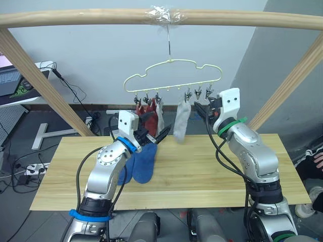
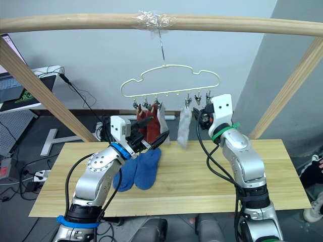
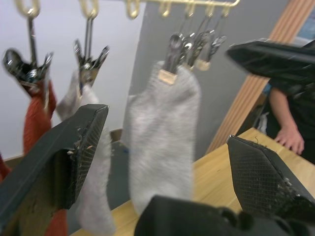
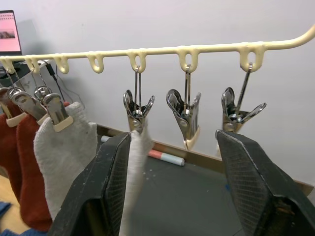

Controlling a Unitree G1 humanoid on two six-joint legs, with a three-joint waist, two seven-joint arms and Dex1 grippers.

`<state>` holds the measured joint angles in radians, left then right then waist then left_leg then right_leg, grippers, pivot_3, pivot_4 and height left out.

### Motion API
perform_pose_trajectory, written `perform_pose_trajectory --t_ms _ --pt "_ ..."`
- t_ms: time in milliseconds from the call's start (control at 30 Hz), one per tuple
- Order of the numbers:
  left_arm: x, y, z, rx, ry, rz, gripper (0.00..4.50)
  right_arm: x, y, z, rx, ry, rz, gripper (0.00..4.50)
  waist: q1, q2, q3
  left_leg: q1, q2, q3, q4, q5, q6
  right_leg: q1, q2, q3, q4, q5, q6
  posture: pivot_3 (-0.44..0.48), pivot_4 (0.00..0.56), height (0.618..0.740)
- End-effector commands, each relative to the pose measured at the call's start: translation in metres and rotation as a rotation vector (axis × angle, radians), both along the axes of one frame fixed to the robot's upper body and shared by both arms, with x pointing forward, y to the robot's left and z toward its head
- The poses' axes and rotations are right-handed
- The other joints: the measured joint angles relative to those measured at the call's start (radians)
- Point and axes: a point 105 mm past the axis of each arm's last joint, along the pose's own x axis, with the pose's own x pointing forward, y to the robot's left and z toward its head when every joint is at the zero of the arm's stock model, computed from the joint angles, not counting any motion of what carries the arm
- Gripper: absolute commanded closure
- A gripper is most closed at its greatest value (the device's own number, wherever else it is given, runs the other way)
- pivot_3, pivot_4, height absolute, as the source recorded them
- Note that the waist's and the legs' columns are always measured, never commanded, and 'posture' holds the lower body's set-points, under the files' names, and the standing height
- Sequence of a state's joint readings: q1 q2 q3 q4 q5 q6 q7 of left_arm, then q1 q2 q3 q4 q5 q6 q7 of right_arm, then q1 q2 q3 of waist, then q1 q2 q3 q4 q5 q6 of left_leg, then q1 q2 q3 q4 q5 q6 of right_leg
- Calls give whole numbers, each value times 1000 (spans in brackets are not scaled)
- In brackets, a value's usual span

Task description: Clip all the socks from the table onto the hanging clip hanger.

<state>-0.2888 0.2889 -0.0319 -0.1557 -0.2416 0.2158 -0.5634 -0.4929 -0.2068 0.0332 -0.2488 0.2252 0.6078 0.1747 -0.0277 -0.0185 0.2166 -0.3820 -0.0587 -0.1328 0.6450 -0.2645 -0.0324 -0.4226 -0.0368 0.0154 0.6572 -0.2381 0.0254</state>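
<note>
Under the clip hanger (image 1: 173, 75), right gripper (image 4: 184, 196) part open, empty, facing the two free clips (image 4: 186, 114) at the hanger's right end. Left gripper (image 1: 154, 135) wide open and also empty, raised beside the hung socks. Four up: two red socks (image 1: 150, 117), two grey socks (image 1: 181, 120). Two blue socks (image 1: 144, 162) lie on the table (image 1: 202, 171) below the left arm. Judged light, limp, not slippery; best pinched at the cuff so the edge feeds into a clip. Head views show the blue pair; the right wrist view shows the empty clips up close.
</note>
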Motion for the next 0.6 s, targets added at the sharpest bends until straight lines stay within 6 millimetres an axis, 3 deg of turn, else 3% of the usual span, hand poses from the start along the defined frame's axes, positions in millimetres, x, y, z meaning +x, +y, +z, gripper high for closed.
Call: perform_pose_trajectory --t_ms 33,167,300,600 --pt "-3 0 8 -12 -32 2 0 -1 3 10 4 -60 -7 1626 -1 0 0 0 0 0 0 0 0 0 0 0 0 0 0 19 212 740" --pt "-4 -1 9 -16 -37 2 0 3 8 11 13 -77 -22 1626 -1 0 0 0 0 0 0 0 0 0 0 0 0 0 0 19 212 740" --pt "-3 -1 9 -15 -40 4 0 6 8 11 7 -86 -28 2487 0 0 0 0 0 0 0 0 0 0 0 0 0 0 0 29 207 740" --pt "-3 0 12 -14 -49 5 0 10 8 11 3 -89 -34 2487 -1 0 0 0 0 0 0 0 0 0 0 0 0 0 0 29 210 740"
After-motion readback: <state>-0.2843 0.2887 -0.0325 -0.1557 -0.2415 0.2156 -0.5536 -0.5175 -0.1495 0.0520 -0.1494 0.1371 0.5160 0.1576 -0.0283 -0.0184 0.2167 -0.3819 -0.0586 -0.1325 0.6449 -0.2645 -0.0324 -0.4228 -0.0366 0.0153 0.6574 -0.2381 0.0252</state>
